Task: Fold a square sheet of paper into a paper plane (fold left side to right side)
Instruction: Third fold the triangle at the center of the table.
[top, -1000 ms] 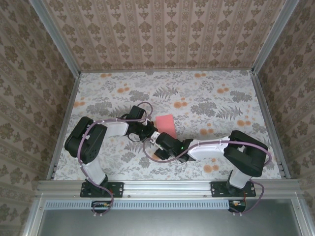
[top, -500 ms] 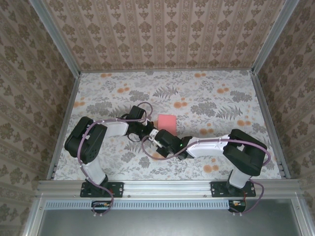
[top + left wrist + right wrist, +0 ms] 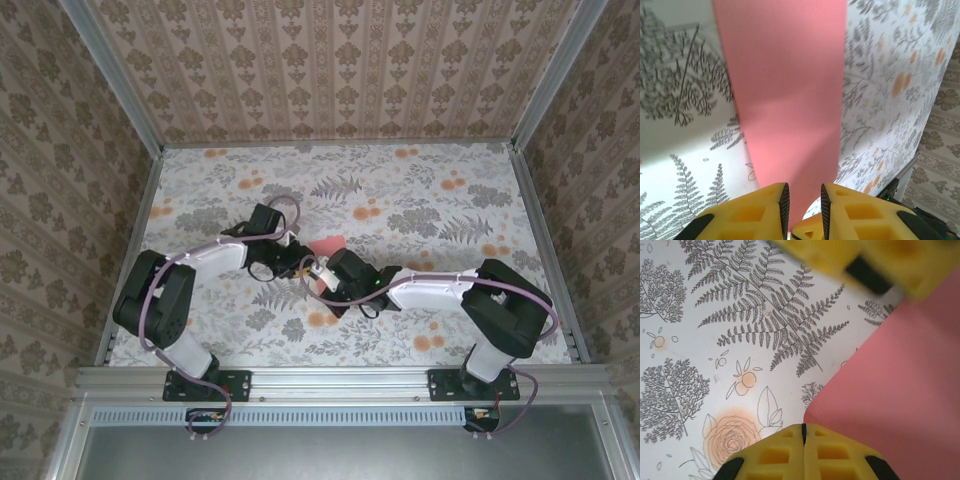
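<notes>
Now the thin salmon-pink square sheet of paper [image 3: 790, 100] lies mid-table on the fern-printed tablecloth [image 3: 715, 315], stretching straight away from the left gripper [image 3: 804, 205], whose yellow jaws stand narrowly parted at its near edge, while the right gripper [image 3: 803, 440], pinched shut, noses its corner, paper spreading rightward.

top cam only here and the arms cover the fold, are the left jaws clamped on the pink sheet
Observer: No. In the left wrist view the left gripper has its jaws slightly apart, and the pink sheet shows in the gap between them.
Operator: ok and the right one
Observer: In the right wrist view the right gripper has its jaws shut flush, with the tips at a corner of the sheet. I cannot tell whether it is pinching the corner or only pressing on it.
</notes>
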{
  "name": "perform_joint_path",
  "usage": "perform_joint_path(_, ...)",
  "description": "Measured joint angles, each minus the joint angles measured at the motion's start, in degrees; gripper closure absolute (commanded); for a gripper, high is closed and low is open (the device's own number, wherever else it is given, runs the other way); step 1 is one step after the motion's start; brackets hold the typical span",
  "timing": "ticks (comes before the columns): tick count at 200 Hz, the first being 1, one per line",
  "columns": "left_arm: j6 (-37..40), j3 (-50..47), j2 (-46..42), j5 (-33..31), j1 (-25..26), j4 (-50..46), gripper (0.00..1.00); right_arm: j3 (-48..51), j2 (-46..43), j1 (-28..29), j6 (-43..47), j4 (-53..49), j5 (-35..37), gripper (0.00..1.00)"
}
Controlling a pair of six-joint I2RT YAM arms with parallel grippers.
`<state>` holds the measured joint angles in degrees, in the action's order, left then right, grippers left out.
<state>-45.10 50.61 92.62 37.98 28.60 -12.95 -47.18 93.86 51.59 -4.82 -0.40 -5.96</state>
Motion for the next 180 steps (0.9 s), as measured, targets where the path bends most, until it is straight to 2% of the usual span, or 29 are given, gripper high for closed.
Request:
perform_joint_path(29, 4.4, 5.6, 2.4, 0.5, -0.5, -1.9, 0.86, 0.2, 0.0, -1.2, -2.5, 0.1, -3.4, 1.00)
perform_joint_path(85, 10.8, 17.0, 16.6, 2.5, 2.0, -3.0, 0.91, 0.2, 0.0, -3.8, -6.3, 0.5, -8.1, 1.00)
perform_joint_path(127, 13.9, 20.9, 23.3, 2.8, 3.8, -4.9, 0.93, 0.4, 0.0, -5.0, -8.7, 1.9, -11.2, 1.00)
perform_joint_path(180, 16.8, 22.0, 25.1, 1.9, 4.5, -7.2, 0.96, 0.7, 1.0, -8.0, -10.7, 3.0, -13.0, 1.00)
